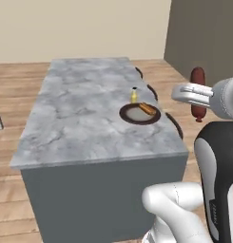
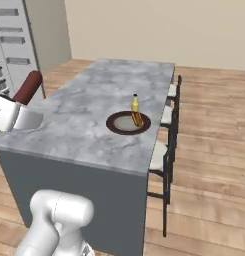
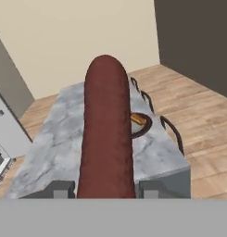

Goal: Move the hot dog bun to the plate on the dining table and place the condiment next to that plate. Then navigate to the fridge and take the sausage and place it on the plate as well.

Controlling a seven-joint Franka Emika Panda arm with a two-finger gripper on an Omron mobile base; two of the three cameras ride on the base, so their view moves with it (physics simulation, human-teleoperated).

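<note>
My gripper (image 1: pixel 198 97) is shut on a dark red sausage (image 1: pixel 198 90), held upright in the air off the right side of the grey marble dining table (image 1: pixel 80 109). In the hand view the sausage (image 3: pixel 107 139) rises between the two fingertips (image 3: pixel 59 189). On the table's right part lies a dark-rimmed plate (image 1: pixel 123 115) with the hot dog bun (image 1: pixel 146 109) on it. A yellow condiment bottle (image 1: pixel 133 95) stands just behind the plate. From the right base the sausage (image 2: pixel 28 86) and gripper (image 2: pixel 19 102) hang at the left, well short of the plate (image 2: pixel 111 125), bun (image 2: pixel 137 119) and condiment (image 2: pixel 135 103).
Dark-framed stools (image 2: pixel 166 150) line the table's right side, their backs at the edge (image 1: pixel 177 126). Grey cabinets (image 2: pixel 14 40) stand at the far left, a dark wall (image 1: pixel 203 33) at the back right. Wooden floor surrounds the table.
</note>
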